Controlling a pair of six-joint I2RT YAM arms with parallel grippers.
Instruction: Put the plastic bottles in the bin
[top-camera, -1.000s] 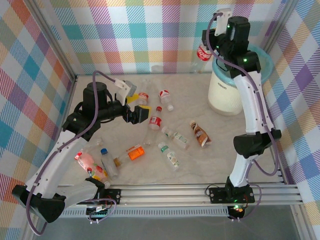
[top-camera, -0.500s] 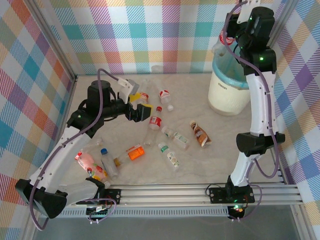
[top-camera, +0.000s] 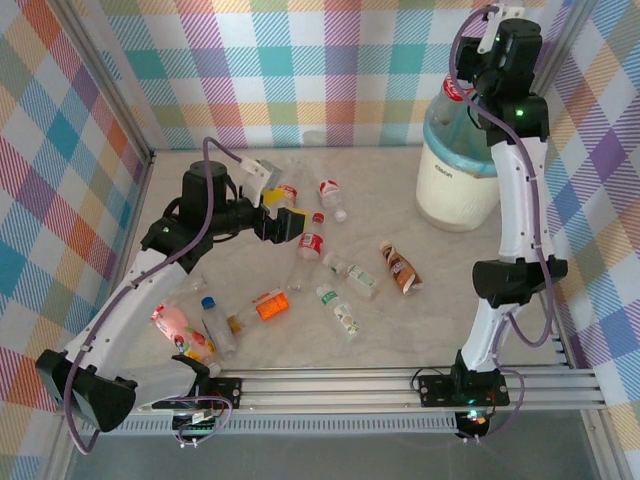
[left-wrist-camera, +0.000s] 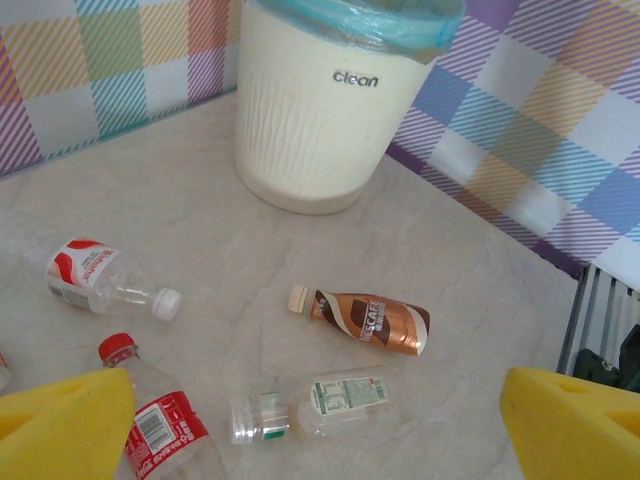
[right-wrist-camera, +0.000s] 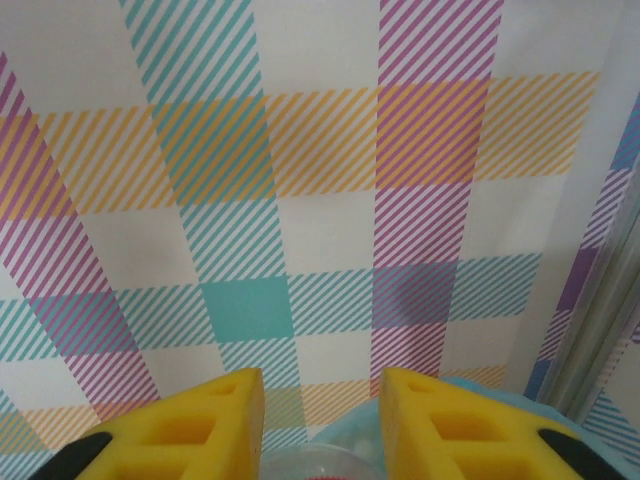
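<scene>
Marble table (top-camera: 440, 300): right fingers (right-wrist-camera: 190, 430) clamp red-capped bottle (top-camera: 454, 90) above bin (top-camera: 455, 190) (blue liner (left-wrist-camera: 380, 22)); left fingers (left-wrist-camera: 60, 420) wide.

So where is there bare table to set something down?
Bare marble lies between the brown-sleeved plastic bottle and the round cream plastic bin, and from that bottle forward to the metal rail. Crowded: centre bottles by the left claw, and the front-left cluster.
</scene>
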